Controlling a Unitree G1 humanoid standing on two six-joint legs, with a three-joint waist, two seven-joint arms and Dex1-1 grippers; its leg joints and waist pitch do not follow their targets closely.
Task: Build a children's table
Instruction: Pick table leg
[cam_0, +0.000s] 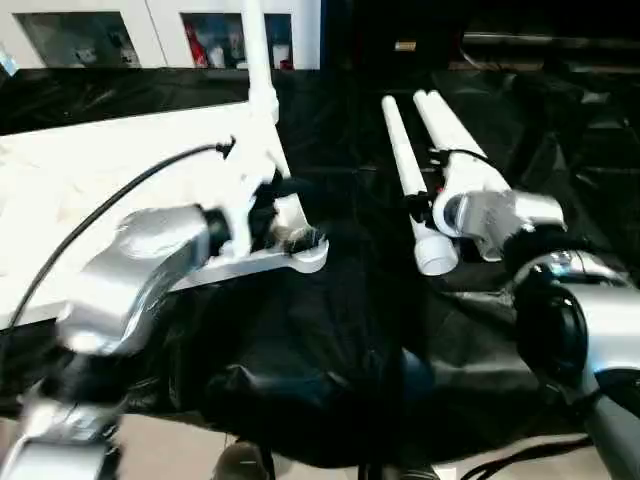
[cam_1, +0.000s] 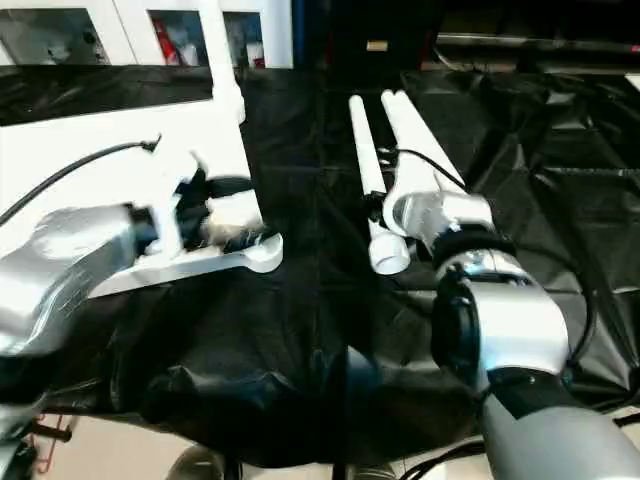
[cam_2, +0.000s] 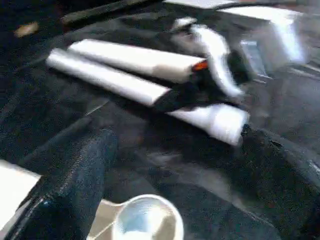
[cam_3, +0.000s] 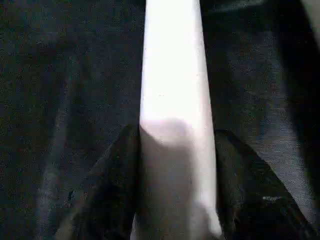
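The white table top (cam_0: 90, 170) lies underside up on the left of the black cloth. One white leg (cam_0: 258, 60) stands upright at its far right corner. The near right corner socket (cam_0: 312, 252) is empty, also seen as an open round socket (cam_2: 145, 220) in the left wrist view. My left gripper (cam_0: 265, 212) hovers just over that corner, open, with one black finger (cam_2: 70, 185) beside the socket. Three more white legs (cam_0: 405, 160) lie side by side on the cloth. My right gripper (cam_0: 425, 200) is shut on the nearest leg (cam_3: 172, 125), a finger (cam_3: 110, 195) on each side.
Black cloth (cam_0: 330, 360) covers the work surface and sags over its near edge. A white cabinet with glass doors (cam_0: 150, 30) stands behind the table top. A black cable (cam_0: 120, 205) runs along my left forearm. Dark shelving (cam_1: 520, 45) sits at the back right.
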